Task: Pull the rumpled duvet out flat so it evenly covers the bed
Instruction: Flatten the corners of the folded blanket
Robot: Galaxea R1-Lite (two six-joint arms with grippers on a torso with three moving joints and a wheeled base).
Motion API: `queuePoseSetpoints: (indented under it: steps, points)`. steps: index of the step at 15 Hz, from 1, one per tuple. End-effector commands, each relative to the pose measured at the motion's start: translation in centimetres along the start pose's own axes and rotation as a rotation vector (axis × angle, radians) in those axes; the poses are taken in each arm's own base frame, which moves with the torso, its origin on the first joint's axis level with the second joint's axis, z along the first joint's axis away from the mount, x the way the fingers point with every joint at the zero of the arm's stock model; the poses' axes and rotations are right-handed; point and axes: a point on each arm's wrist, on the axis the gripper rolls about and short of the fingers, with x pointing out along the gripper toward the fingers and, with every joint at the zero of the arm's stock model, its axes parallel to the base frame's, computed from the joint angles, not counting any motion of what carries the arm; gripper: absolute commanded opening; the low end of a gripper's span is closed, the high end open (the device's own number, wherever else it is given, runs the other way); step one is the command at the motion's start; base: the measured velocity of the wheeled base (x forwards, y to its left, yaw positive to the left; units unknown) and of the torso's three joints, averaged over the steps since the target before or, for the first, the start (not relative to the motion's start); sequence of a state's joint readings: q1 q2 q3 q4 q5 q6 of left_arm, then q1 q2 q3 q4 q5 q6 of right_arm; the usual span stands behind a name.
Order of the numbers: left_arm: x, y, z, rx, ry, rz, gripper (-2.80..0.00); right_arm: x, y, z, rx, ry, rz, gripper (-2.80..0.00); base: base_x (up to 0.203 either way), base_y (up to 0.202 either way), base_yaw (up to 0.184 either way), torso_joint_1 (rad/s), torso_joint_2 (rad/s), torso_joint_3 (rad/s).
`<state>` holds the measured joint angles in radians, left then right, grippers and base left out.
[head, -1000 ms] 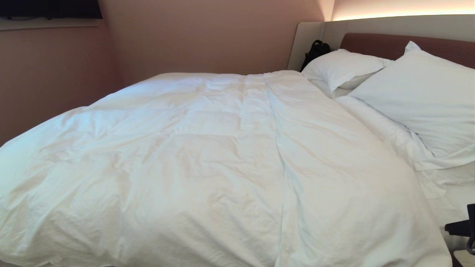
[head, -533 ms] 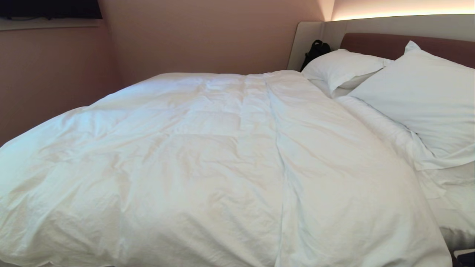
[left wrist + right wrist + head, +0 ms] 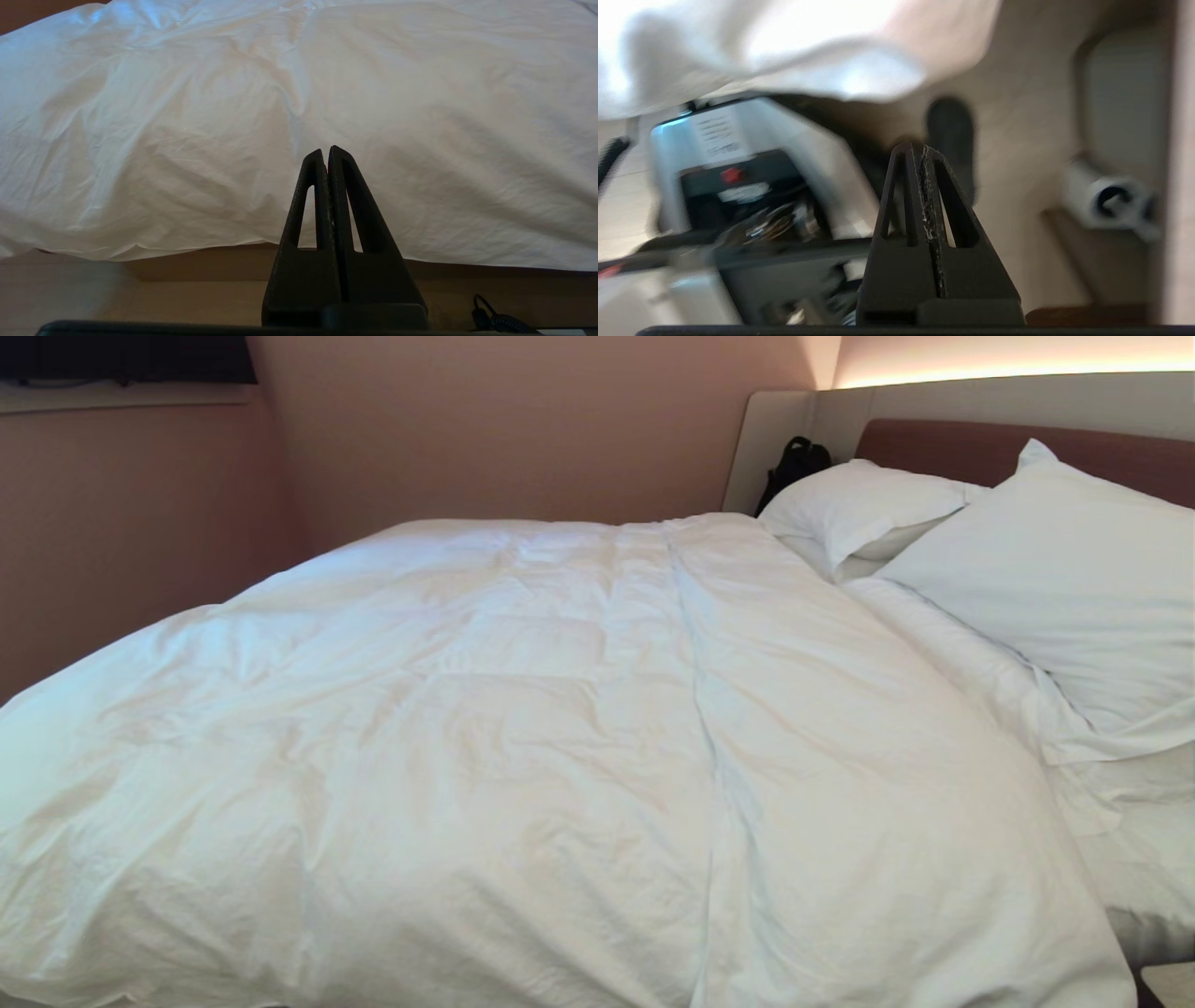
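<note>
1. The duvet (image 3: 560, 747) lies spread over the bed (image 3: 1148, 933), wrinkled, with one long crease running from its far edge to its near edge. It covers nearly all of the mattress that shows in the head view.
2. Beside the duvet's edge at the head end, a strip of white sheet (image 3: 1144, 859) is bare. Two white pillows (image 3: 1055, 588) lean there against the brown headboard (image 3: 990, 443). A small black bag (image 3: 794, 462) sits behind the farther pillow, against the beige panel.
3. The left gripper (image 3: 327, 151) hangs with its two black fingers pressed together, empty. The duvet's hanging near edge lies just ahead of its tips and apart from them; the brown bed base (image 3: 187, 263) shows below that edge.
4. The right gripper (image 3: 917, 147) also has its fingers pressed together and holds nothing. The background is blurred in its wrist view. Beyond its tips hangs an overhanging corner of white bedding, and to one side of it stands the robot's own base (image 3: 752, 186), bearing a red button. To the other side lies a pale rolled object (image 3: 1111, 198) on a low ledge; I cannot tell what it is.
5. Neither gripper appears in the head view, and neither touches the duvet.
</note>
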<state>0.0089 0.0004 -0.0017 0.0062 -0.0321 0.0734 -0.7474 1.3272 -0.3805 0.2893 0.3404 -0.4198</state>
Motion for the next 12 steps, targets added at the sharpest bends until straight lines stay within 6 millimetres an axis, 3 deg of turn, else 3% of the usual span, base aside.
queuePoseSetpoints:
  steps: [1, 6, 10, 12]
  points:
    - [0.0, 0.0, 0.0, 0.0, 0.0, 0.0, -2.8, 0.4, -1.1, 1.4, -0.123, -0.112, -0.061, 0.0, 0.0, 0.0, 0.0, 0.0, 0.0, 0.0]
    - [0.0, 0.0, 0.0, 0.0, 0.0, 0.0, -2.8, 0.6, -1.6, 0.9, -0.122, -0.115, -0.077, 0.0, 0.0, 0.0, 0.0, 0.0, 0.0, 0.0]
    - [0.0, 0.0, 0.0, 0.0, 0.0, 0.0, -2.8, 0.8, -2.5, -1.6, -0.273, -0.132, -0.19, 0.0, 0.0, 0.0, 0.0, 0.0, 0.0, 0.0]
    - [0.0, 0.0, 0.0, 0.0, 0.0, 0.0, -2.8, 1.1, -2.9, -1.8, -0.315, -0.146, -0.222, 0.0, 0.0, 0.0, 0.0, 0.0, 0.0, 0.0]
